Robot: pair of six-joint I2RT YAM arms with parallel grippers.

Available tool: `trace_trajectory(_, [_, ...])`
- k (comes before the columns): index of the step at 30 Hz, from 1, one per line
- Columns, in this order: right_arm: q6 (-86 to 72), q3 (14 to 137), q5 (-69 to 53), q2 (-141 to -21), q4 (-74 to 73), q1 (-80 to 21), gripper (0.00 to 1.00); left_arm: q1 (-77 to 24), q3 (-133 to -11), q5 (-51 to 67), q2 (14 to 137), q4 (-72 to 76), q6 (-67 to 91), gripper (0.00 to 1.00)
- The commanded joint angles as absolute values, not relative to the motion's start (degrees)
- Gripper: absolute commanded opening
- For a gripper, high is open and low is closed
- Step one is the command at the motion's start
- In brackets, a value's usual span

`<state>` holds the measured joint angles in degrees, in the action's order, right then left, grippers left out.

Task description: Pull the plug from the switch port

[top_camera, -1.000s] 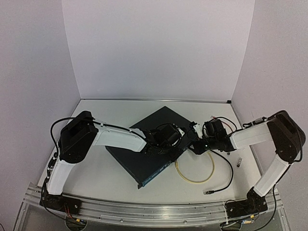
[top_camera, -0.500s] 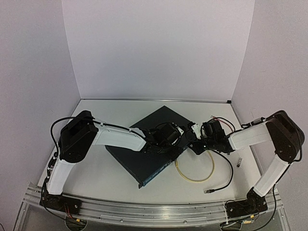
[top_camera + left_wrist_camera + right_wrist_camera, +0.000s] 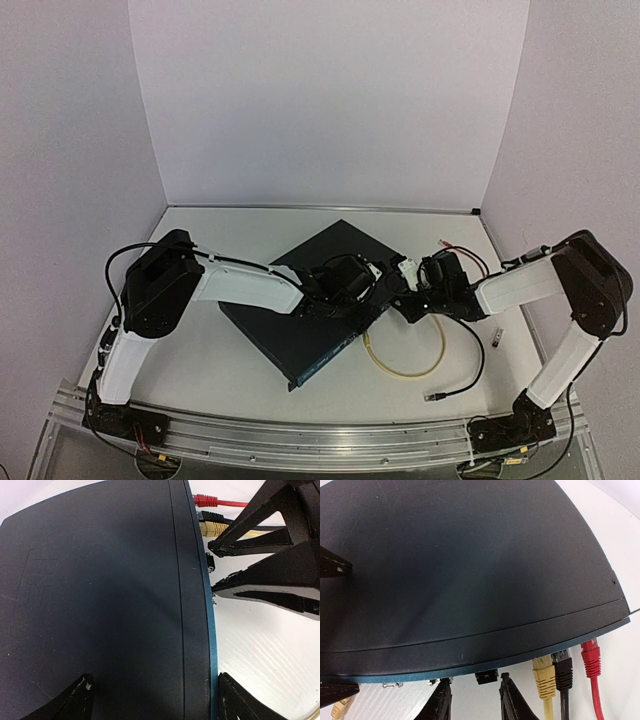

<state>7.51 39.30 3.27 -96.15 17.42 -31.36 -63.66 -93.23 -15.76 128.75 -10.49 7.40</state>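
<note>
Two right gripper [image 3: 475, 686] fingers [image 3: 510, 701] flank the black plug [image 3: 487, 677] in the switch [image 3: 470, 580], clamping uncertain, hidden overhead; left gripper [image 3: 155, 679] splayed wide.

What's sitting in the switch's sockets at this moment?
Side by side: yellow plug, black plug, red plug; also a short dark plug between the right fingers. Socket interiors are covered.

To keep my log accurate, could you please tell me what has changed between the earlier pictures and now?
The right hand slid left toward the switch while its jaws narrowed. It now straddles a small black plug on the port face, with no firm grip visible. The left hand, the switch and the yellow cable loop stayed put.
</note>
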Motion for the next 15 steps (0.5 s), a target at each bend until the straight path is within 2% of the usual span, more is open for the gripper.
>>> trace_trajectory(1, [7.84,38.17,5.82,-94.23,18.51,-31.51,0.3,-61.68,-91.97,-15.73,132.03,-19.08,8.87,0.83])
trace_trajectory(15, [7.63,39.0,3.63,-94.81,18.02,-31.48,0.27,-61.58,-92.95,-15.53,132.79,-19.71,8.88,0.83])
